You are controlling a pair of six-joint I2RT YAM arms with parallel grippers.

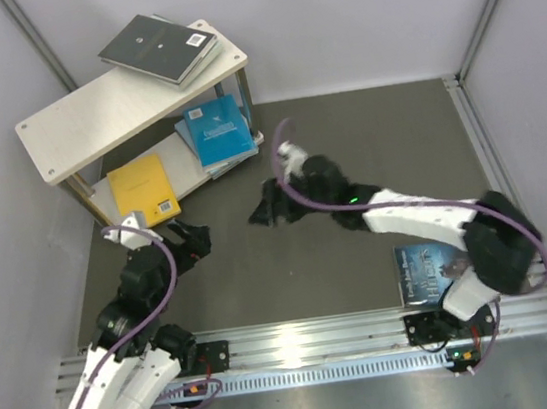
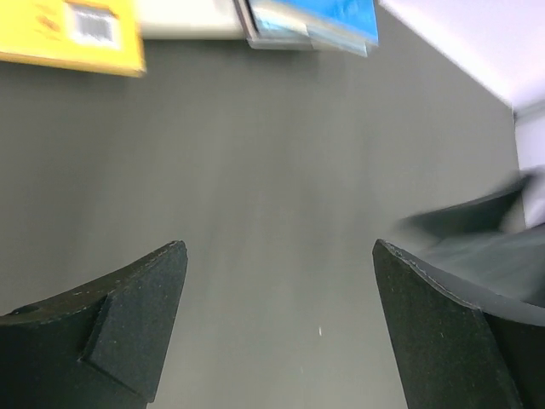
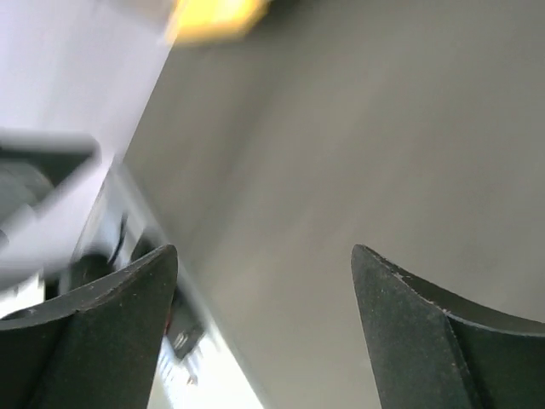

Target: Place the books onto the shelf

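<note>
One dark blue book (image 1: 421, 268) lies on the tabletop (image 1: 346, 144) at the foot of the right arm (image 1: 426, 217), well apart from the shelf (image 1: 90, 113). Both the left gripper (image 2: 278, 247) and the right gripper (image 3: 264, 251) gape wide and hold nothing. The right one should pinch the book's edge.

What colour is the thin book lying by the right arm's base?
That thin paperback book is dark blue with pale markings; top external view shows it best.

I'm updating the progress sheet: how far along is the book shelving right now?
Done: dark books are stacked on the shelf's top board, and blue books and a yellow book lie on its lower board.
In hand: nothing. The left gripper and right gripper are open and empty.
Left: one dark blue book lies on the table, near its front right.
</note>
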